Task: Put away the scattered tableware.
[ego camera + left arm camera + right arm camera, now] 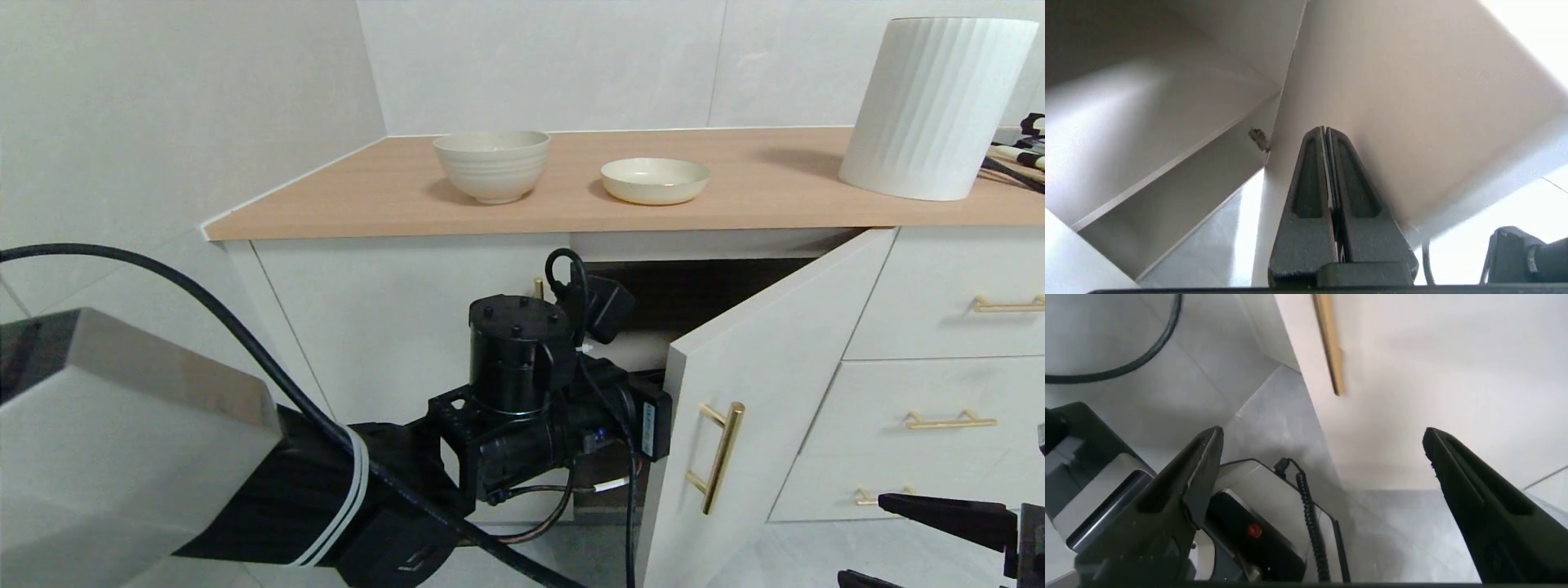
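Wood-grain surface (392,196) carries the bowl (492,166) and dish (655,180), far side, neither held. Left gripper (1324,140), fingers pressed together and empty, sits behind the half-open cabinet door (759,367). Right gripper (1323,439) is spread wide, empty. Risk: the door could swing and trap the left gripper.

L gripper (1325,135), closed, tip near cabinet panel (1413,98) & hinge (1259,140).

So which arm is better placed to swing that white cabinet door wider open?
Probably left: the left gripper, jaws shut, sits in the gap behind the white cabinet door. The right gripper hangs low, jaws open, clear of the gold bar handle.
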You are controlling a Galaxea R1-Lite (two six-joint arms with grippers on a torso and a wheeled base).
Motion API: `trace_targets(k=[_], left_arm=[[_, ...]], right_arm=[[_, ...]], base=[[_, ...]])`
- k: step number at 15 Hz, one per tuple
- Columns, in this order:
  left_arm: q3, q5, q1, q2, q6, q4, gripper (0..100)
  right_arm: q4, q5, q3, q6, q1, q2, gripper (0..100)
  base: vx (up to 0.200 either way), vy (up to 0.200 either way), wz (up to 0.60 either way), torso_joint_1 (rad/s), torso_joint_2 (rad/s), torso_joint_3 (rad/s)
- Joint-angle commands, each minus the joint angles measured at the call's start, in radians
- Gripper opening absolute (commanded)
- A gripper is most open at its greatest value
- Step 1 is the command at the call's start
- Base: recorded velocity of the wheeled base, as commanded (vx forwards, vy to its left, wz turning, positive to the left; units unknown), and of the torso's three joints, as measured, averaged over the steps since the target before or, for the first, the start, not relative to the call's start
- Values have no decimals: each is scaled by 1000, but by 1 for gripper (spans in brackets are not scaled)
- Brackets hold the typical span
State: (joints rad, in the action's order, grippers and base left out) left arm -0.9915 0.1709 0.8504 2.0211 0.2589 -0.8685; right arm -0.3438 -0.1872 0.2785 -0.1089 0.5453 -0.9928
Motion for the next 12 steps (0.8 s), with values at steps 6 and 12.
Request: trace_targets(k=[6, 12], left_arm=[[-59, -4, 1, 47, 2, 28, 0], [-115, -5, 6, 82, 2, 65, 0]], right_arm=[[-3, -3, 1, 0, 1, 16, 100], [-3, -5, 2, 2, 1, 32, 100]], base=[[-100, 0, 0, 1, 3, 1], [0, 0, 0, 0, 0, 0]])
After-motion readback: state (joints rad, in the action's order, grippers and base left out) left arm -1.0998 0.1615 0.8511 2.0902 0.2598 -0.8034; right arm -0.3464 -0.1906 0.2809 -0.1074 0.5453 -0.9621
